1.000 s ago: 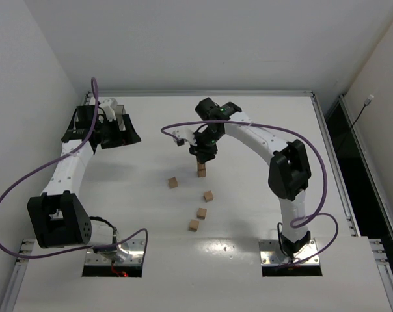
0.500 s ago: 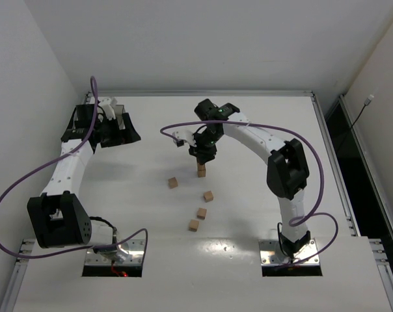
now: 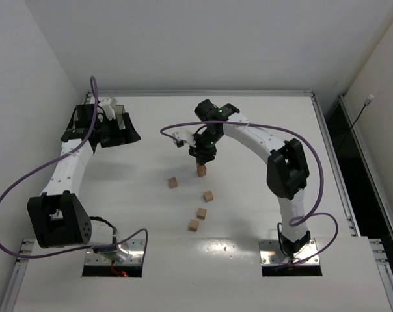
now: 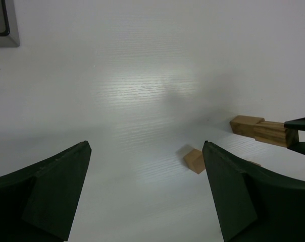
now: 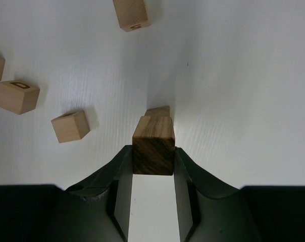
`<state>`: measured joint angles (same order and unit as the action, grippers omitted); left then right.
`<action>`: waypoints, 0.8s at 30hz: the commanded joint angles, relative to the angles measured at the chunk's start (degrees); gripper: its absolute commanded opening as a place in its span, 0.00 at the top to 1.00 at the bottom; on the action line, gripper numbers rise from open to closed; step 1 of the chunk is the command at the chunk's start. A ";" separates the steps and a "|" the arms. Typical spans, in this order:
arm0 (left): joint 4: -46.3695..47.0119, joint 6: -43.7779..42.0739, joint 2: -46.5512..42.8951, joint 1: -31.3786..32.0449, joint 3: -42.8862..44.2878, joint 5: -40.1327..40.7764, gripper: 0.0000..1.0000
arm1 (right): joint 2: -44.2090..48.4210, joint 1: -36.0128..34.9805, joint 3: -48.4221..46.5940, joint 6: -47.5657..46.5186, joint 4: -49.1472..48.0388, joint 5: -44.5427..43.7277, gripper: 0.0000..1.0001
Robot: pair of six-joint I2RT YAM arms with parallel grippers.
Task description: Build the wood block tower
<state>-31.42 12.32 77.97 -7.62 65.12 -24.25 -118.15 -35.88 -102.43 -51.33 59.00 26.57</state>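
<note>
Early in the job, mid-stack. Finds right gripper (image 3: pixel 202 162) clamped on one wood block (image 5: pixel 153 145), jaws tight on its two side faces, parked straight over the base block (image 5: pixel 158 111) near the middle of the table (image 3: pixel 268 130). From the left wrist view, looks like held block touching top of base block and roughly in line with it; cannot tell if fully seated. Puts the tower (image 3: pixel 201 171) at two levels at best, with the second level not yet let go. Counts four more lying flat and apart from each other: loose block 1 (image 3: pixel 173 182) near the tower at 8 o'clock, loose block 2 (image 3: pixel 208 195) at 5 o'clock, loose block 3 (image 3: pixel 201 212) further out at 6 o'clock, loose block 4 (image 3: pixel 194 225) furthest, between 6 and 7 o'clock. Shows letters printed on a couple of them in the right wrist view, too small to bother reading. Finds left gripper (image 4: pixel 145 148) with jaws wide apart and nothing between them, off at 10 o'clock of the tower beside the grey tray (image 4: pixel 6 43), well apart from all blocks. Judges about a third done: one block as base, one being placed. Left to do: open on the second level without nudging it, then fetch and stack the four loose ones, one at a time.
</note>
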 commanded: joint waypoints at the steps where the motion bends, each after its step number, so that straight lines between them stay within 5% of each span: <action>1: 1.27 0.43 0.25 -0.82 2.29 -1.06 0.10 | 0.37 -0.51 0.22 -1.49 -0.56 1.56 1.00; 6: 1.27 0.43 0.25 -0.82 2.29 -1.06 0.10 | 0.37 -0.51 0.74 -2.01 -0.03 1.03 0.94; 18: 1.27 -1.68 -0.80 -0.82 1.76 -3.79 0.10 | 0.99 -0.51 1.27 -2.02 -1.08 1.03 0.49; 24: 2.50 -2.82 -2.82 0.23 -1.31 -6.06 0.07 | 3.53 0.02 1.80 -1.49 -2.13 1.03 0.42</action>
<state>-30.72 10.81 77.80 -7.57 64.86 -27.70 -118.10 -35.88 -100.82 -52.51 58.48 26.81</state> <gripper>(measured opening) 0.930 0.571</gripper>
